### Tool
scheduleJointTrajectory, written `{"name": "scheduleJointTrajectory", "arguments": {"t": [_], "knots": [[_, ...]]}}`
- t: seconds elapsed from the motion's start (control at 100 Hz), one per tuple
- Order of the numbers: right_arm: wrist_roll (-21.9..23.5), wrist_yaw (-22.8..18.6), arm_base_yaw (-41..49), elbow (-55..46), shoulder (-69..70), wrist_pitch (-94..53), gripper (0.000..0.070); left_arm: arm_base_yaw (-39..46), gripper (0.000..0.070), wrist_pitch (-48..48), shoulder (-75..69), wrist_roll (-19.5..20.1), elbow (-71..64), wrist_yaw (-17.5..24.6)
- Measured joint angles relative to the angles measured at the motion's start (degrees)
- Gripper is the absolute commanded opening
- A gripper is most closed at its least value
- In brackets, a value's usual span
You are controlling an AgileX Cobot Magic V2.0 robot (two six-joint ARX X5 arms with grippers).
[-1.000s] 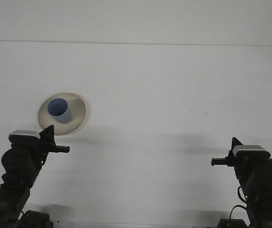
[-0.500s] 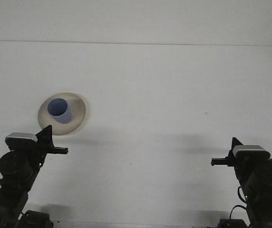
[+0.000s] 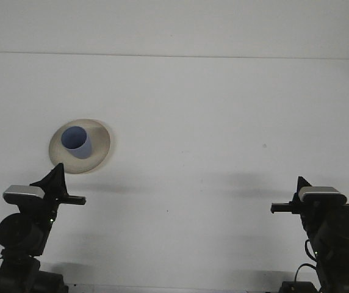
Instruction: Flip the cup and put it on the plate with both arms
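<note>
Cup first: the small blue plastic cup (image 3: 76, 141) is standing upright, mouth open toward the ceiling, on the round beige plate (image 3: 99, 145) at the left side of the white table (image 3: 211, 122). It is sitting a little left of the plate's centre, with bare rim showing all round it, so we are judging that the flip and the placing are both done — nothing on the table looks left to handle.

We are holding our left gripper (image 3: 71, 196) low at the near edge, just in front of the plate and apart from it, carrying nothing. Its dark fingers are pointing toward the middle of the table, but from this angle we cannot tell how wide they are standing. Our right gripper (image 3: 281, 207) is hanging well away on the far right, likewise empty, and its opening is just as hard to read.

Both arms are sitting low and close to their bases, which we are reading as a rest posture — clear of the cup so that nothing can knock it off the plate.
</note>
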Motion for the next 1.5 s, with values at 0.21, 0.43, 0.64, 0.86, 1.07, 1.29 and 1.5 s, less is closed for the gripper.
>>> {"name": "scheduleJointTrajectory", "arguments": {"t": [0.21,0.43,0.64,0.86,1.07,1.29,1.5], "knots": [[0.0,0.0,0.0,0.0,0.0,0.0,0.0000,1.7,0.0013,3.1,-10.2,0.4,-12.0,0.0],[0.0,0.0,0.0,0.0,0.0,0.0,0.0000,3.4,0.0013,3.1,-18.8,0.4,-19.5,0.0],[0.0,0.0,0.0,0.0,0.0,0.0,0.0000,3.6,0.0013,4.4,-22.0,0.3,-23.1,0.0],[0.0,0.0,0.0,0.0,0.0,0.3,0.0000,3.6,0.0013,5.5,-22.1,-0.1,-23.3,1.0],[0.0,0.0,0.0,0.0,0.0,0.3,0.0000,3.6,0.0013,5.5,-22.1,-0.7,-23.3,1.1],[0.0,0.0,0.0,0.0,0.0,0.3,0.0000,3.6,0.0013,5.5,-22.1,-0.9,-23.3,1.1],[0.0,0.0,0.0,0.0,0.0,0.3,0.0000,3.6,0.0013,5.5,-22.1,-0.9,-23.3,1.0]]}}
